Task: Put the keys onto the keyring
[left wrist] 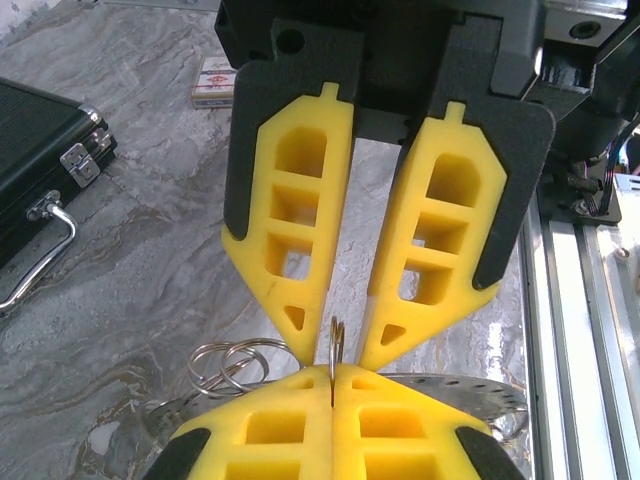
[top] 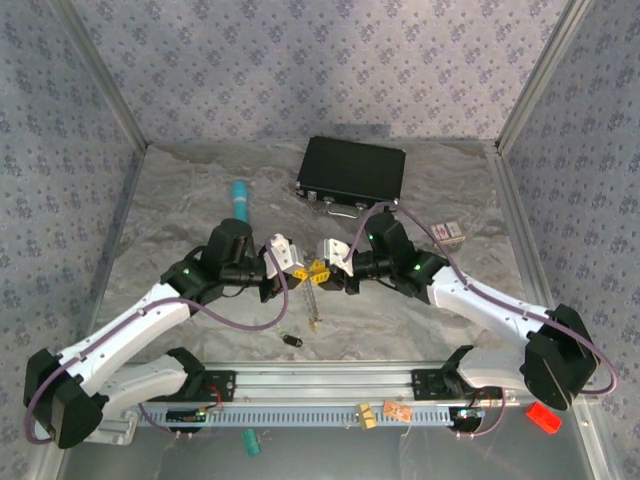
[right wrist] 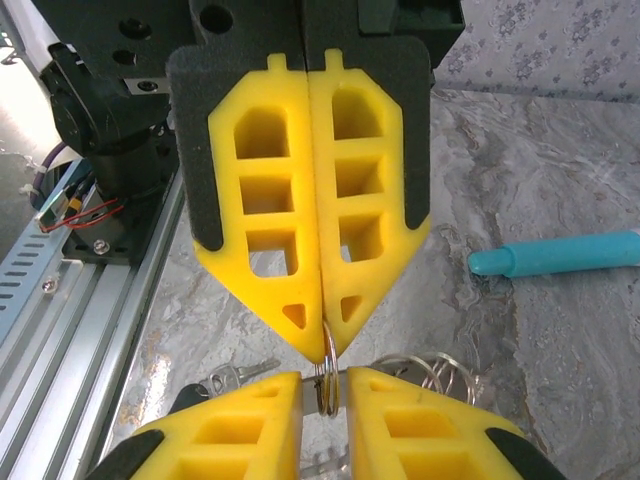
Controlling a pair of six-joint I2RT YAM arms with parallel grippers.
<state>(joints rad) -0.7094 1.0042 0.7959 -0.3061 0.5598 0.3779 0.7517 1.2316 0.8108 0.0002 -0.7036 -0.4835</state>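
Observation:
The keyring (left wrist: 337,345) is a small silvery split ring held edge-on above the table's middle. My left gripper (left wrist: 333,372) is shut on its lower part. The right gripper (right wrist: 323,382) faces it tip to tip, slightly open, with one yellow finger on each side of the keyring (right wrist: 325,372) and a gap showing. From above, the left gripper (top: 297,270) and right gripper (top: 322,270) meet. Further wire loops (left wrist: 225,365) and a perforated metal piece lie on the table below the ring. A silvery key (right wrist: 235,375) lies underneath. A black-headed key (top: 292,341) lies nearer the front.
The teal pen (top: 241,200) lies at the back left and the black case (top: 352,170) stands at the back. A small card box (top: 452,231) sits to the right. An aluminium rail (top: 320,385) runs along the front edge. Patterned walls close three sides.

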